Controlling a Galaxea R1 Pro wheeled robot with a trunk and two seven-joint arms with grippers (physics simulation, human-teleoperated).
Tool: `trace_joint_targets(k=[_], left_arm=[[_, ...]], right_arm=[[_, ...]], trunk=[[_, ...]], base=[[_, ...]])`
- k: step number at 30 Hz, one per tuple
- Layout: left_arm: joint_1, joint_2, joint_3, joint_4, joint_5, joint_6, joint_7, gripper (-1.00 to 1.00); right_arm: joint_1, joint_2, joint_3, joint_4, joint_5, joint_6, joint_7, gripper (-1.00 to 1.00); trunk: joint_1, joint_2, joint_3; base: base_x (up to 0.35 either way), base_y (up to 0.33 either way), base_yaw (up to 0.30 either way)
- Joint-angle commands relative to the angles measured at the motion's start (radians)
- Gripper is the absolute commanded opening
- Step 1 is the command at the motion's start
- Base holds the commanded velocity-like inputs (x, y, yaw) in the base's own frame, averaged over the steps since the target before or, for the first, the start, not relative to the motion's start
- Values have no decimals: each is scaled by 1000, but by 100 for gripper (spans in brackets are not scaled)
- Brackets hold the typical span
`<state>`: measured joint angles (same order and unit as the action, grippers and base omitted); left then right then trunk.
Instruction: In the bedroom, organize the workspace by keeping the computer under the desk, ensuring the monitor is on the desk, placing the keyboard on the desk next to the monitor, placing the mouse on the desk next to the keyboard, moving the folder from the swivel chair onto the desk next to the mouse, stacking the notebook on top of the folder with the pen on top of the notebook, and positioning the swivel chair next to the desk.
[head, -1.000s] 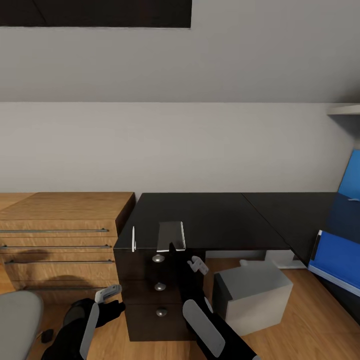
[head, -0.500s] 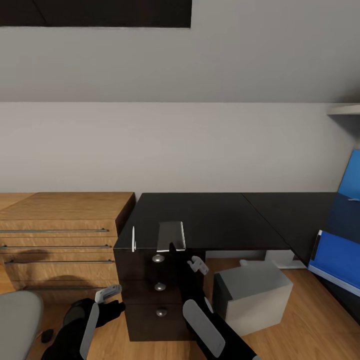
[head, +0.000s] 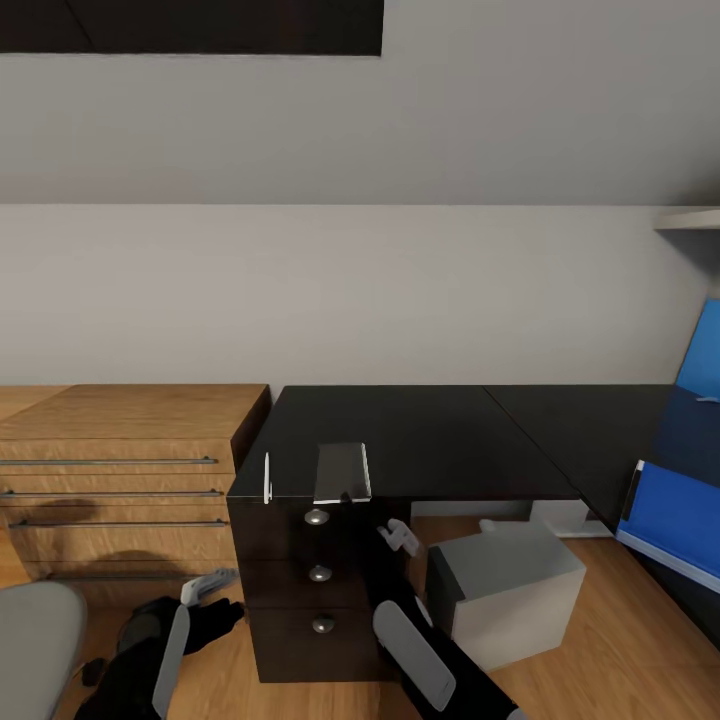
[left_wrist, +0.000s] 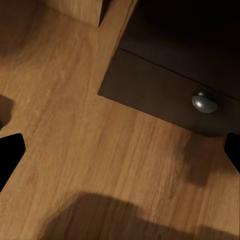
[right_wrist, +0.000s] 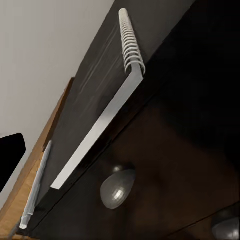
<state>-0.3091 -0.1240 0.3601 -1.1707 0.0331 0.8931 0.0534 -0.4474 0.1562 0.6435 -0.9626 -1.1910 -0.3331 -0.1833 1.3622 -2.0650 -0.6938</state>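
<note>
Head view: right gripper (head: 399, 537), fingers apart and empty, should rise squarely to the desk (head: 420, 430) edge, clamping the overhanging notebook (head: 342, 471).

Counter (head: 430, 430) top showing glossy black, smooth, catching pale reflections. Drawer knobs (right_wrist: 117, 187) gleaming like brushed metal. Notebook (head: 341, 470) looking matt grey, its spiral binding (right_wrist: 129, 42) shining like wire. Floor (left_wrist: 75, 145) and drawer chest (head: 120, 450) showing grained light wood. Computer (head: 510, 590) case looking matt grey.
</note>
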Motion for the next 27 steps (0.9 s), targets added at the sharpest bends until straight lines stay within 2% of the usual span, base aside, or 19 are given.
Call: trace_joint_targets(k=[1, 6, 8, 15, 27], left_arm=[[-1, 1, 7, -7, 5, 4, 3, 100], [-1, 4, 36, -26, 5, 4, 0, 100], [-1, 4, 39, -27, 5, 4, 0, 100], [-1, 4, 40, -27, 5, 4, 0, 100], [-1, 6, 40, -26, 5, 5, -3, 100]], right_arm=[[-2, -6, 5, 5, -6, -2, -3, 100], [-2, -33, 7, 33, -3, 26, 0, 100], [-2, -34, 8, 45, -3, 34, 0, 100], [-2, -35, 9, 47, -2, 34, 1, 100], [-2, -33, 13, 45, -2, 34, 15, 100]], trunk=[[0, -1, -1], [0, -1, -1], [0, -1, -1], [27, -50, -23], [27, -50, -23]], base=[[0, 0, 0], [0, 0, 0], [0, 0, 0], [0, 0, 0], [0, 0, 0]])
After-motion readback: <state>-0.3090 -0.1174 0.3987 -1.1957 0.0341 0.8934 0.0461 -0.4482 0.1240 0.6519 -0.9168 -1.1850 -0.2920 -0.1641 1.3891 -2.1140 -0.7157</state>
